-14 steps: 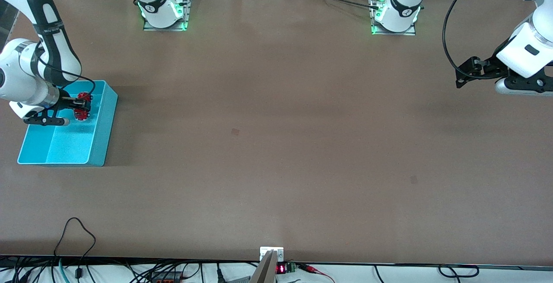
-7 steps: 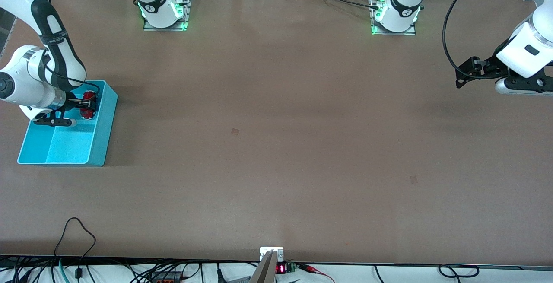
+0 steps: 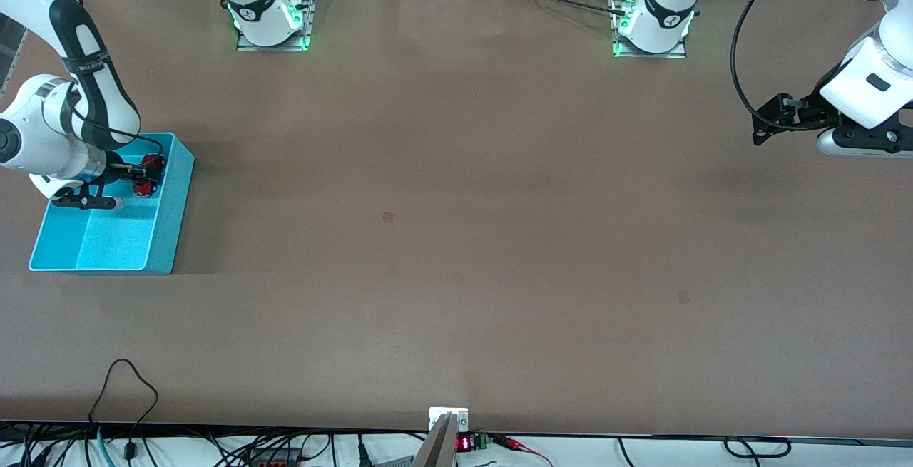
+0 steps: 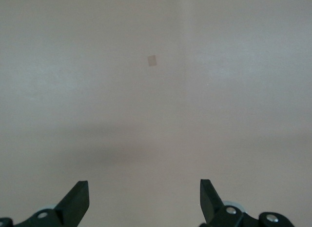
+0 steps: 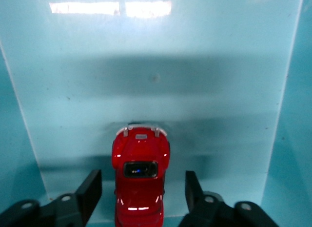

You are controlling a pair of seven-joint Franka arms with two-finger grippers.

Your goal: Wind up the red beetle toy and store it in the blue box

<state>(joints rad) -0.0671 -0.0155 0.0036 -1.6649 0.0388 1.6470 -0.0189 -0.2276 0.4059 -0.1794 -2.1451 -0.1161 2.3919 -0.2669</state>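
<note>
The red beetle toy (image 3: 148, 170) lies inside the blue box (image 3: 173, 219), in the part of it farther from the front camera. My right gripper (image 3: 145, 173) reaches into the box and stands open. In the right wrist view the red beetle toy (image 5: 140, 161) sits between the two black fingers (image 5: 90, 190) with a gap on each side, on the pale inner surface of the blue box (image 5: 204, 66). My left gripper (image 3: 763, 127) waits in the air at the left arm's end of the table, open (image 4: 143, 200) over bare table.
The brown table (image 3: 456, 239) stretches between the two arms, with a small dark mark (image 3: 388, 217) near its middle. The arm bases (image 3: 271, 21) stand along the table's edge farthest from the front camera. Cables (image 3: 128, 381) lie at the edge nearest to it.
My right gripper sank lower into the box with the toy, then its fingers parted and let go of it. The left arm has not moved.
</note>
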